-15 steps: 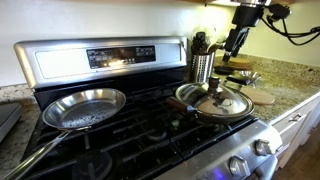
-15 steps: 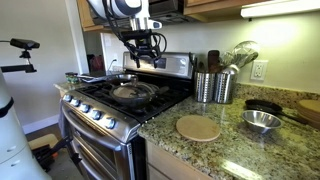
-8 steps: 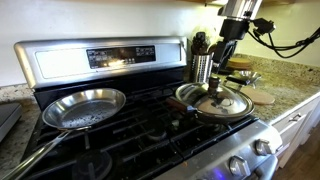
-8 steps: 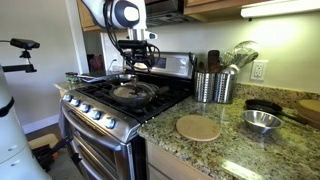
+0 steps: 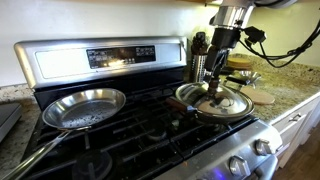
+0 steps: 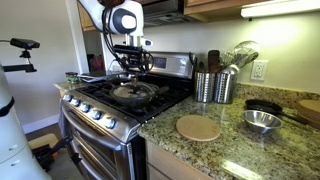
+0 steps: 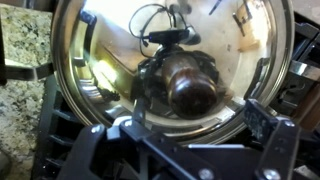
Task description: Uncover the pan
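**Approach to the lid, before the grasp.** The Robotiq gripper enters from the lower edge of the wrist view. Its dark fingers are spread wide with nothing between them. The dark, rounded centre knob lies in the middle of that frame, just above the fingers and apart from them. It belongs to the round, shiny steel lid, which fills most of the wrist view. In an exterior view the lid sits right of centre, directly beneath the arm.

**Step in hand.** The gripper is being lined up over the knob, and the lid is not yet held.

**Next move, as judged.** The gripper should lower until the fingers bracket the knob, close on it, then lift straight up. The knob is small and smooth, so an off-centre grip could slip.

**Task object.** The round, shallow frying pan rests on a burner of the black gas stove. The lid covers it almost entirely, so only a thin edge shows below the lid and its inside is hidden.

**Other item.** A separate shiny all-silver steel pan stands uncovered at centre left, well apart.
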You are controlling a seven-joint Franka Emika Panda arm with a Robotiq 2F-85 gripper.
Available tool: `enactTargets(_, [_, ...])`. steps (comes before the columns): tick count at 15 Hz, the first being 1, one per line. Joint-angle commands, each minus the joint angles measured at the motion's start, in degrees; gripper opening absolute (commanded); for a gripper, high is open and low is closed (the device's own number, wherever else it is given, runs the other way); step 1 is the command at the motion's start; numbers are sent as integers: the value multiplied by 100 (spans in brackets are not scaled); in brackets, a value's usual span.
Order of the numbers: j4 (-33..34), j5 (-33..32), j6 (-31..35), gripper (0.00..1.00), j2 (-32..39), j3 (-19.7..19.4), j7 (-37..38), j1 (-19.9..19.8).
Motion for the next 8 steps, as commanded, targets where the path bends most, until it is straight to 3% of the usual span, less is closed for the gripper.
enactTargets(1, [67,78,-296,100,48,24,-33,10])
enactTargets(6, [91,-7,-603,95,78,45,68,-4])
enactTargets(8, [87,-8,-679,81,69,43,43,-6])
